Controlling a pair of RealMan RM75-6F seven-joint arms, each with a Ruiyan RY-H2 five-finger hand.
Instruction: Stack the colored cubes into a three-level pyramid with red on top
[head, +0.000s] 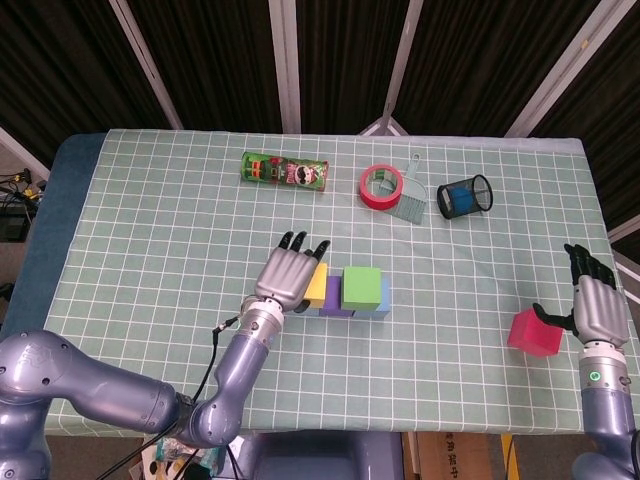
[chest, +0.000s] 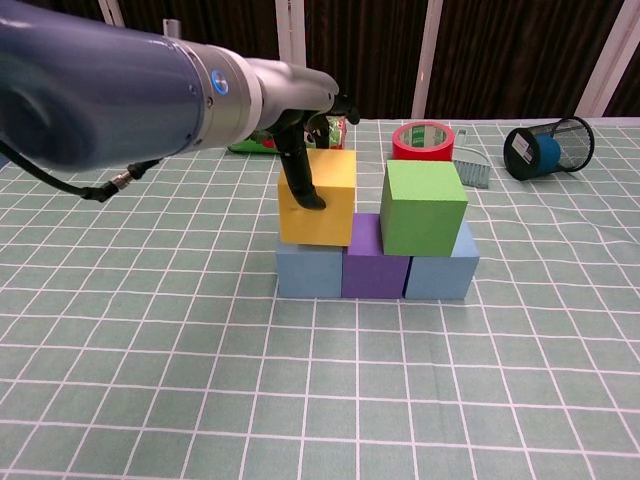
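The left hand (head: 289, 275) grips the yellow cube (chest: 318, 197) from above, fingers wrapped over its far side and the thumb pressed down its near face, as the chest view shows. The yellow cube sits on the second level, over the seam between the left light blue cube (chest: 309, 271) and the purple cube (chest: 375, 267); whether it rests fully on them or hangs a hair above is hard to tell from either view. Just right of it, on the same level, the green cube (chest: 423, 207) sits over the purple cube and the right light blue cube (chest: 441, 273), with a narrow gap between yellow and green. The three bottom cubes stand touching in a row near the middle of the checked table (head: 150, 250). Well to the right, near the table's edge, the red cube (head: 534, 333) lies alone; the right hand (head: 598, 308) is just beside it with fingers extended and apart, the thumb reaching toward the cube, holding nothing. At the far side of the table lie a green chip can (head: 285, 172) on its side, a red tape roll (head: 381, 187), a small brush (head: 408, 201) touching the roll, and a black mesh cup (head: 465, 196) tipped over.
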